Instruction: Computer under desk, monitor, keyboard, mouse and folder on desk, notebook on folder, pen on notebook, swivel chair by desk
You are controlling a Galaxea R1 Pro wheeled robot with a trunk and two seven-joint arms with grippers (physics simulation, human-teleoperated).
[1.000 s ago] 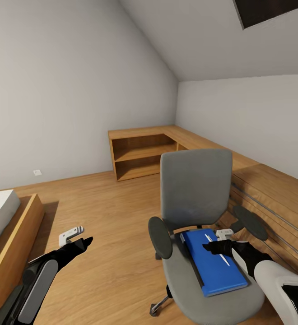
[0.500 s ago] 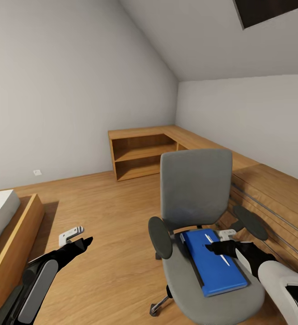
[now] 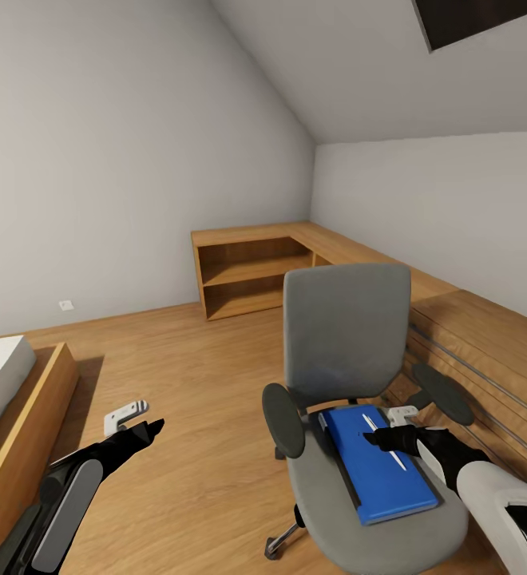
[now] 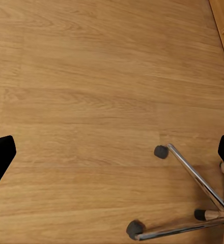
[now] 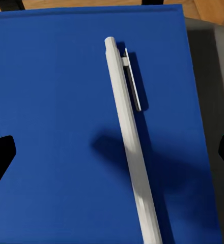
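Pen pickup in hand: right tool (image 3: 373, 437) wide open over pen (image 5: 131, 145) on folder (image 3: 379, 463) (chair (image 3: 351, 351) seat). Next: descend, straddle, close.

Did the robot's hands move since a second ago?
The right gripper shifted a little to the right over the white pen on the blue folder, jaws open and nothing grasped. The left gripper, swivel chair, folder and pen stayed put.
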